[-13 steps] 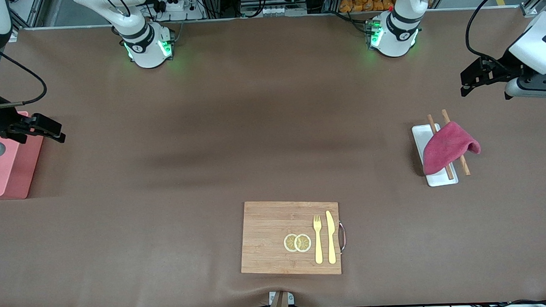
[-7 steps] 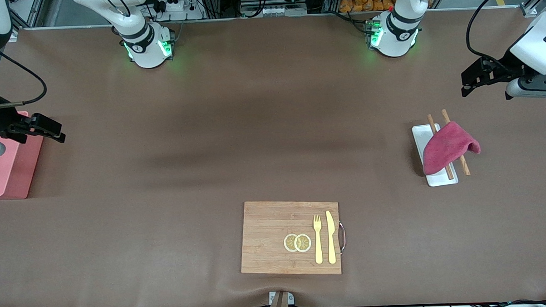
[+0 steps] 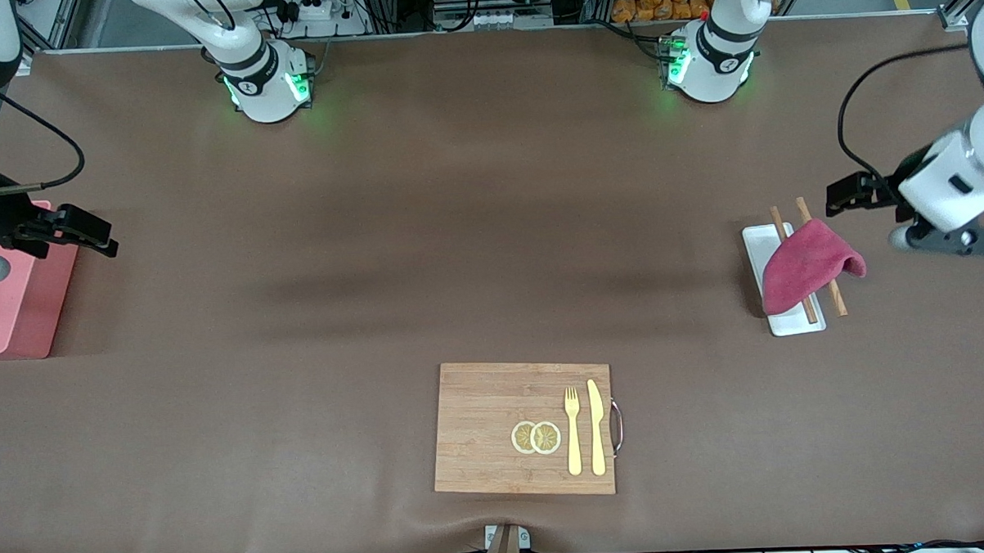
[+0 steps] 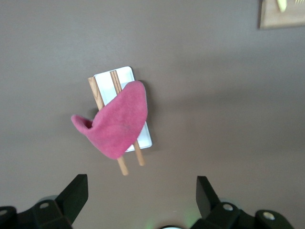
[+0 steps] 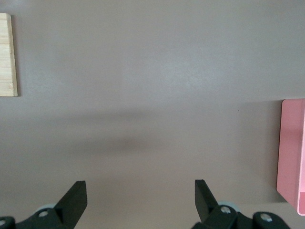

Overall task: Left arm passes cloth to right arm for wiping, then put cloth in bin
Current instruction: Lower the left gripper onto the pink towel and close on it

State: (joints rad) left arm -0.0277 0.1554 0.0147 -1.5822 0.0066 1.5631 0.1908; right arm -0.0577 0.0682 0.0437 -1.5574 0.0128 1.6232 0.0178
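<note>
Cloth (image 3: 811, 265) lies draped over two wooden chopsticks (image 3: 807, 308) and a flat white tray (image 3: 757, 247), toward the left arm's end of the bench (image 3: 458, 253). Part of it hangs off the tray onto the bench.

Left end effector (image 3: 841, 196) up in the air just beside the cloth, over the bench near the chopstick tips; jaws wide, holding nothing. The left wrist view shows both fingers (image 4: 76, 193) spread well apart, with the cloth (image 4: 116, 121) ahead of them.

Right end effector (image 3: 102, 241) waits by the rim of the bin (image 3: 19, 326), at the right arm's end of the bench; jaws wide, empty.

Risks, as judged:
- The cloth rests directly on the chopsticks. A low pinch may catch a stick along with the fabric and drag or flip it off the tray.
- A push down on the tray's overhung edge could tilt or slide the tray.
- A grip on only a thin fold may let the cloth slip during the handover.

Also present: a wooden cutting board (image 3: 497, 424) nearer the front camera, mid-bench, carrying two lemon slices (image 3: 536, 437), a yellow fork (image 3: 573, 429) and a knife (image 3: 596, 427). It sits well apart from the cloth, though it is likely close to any wiping path.
</note>
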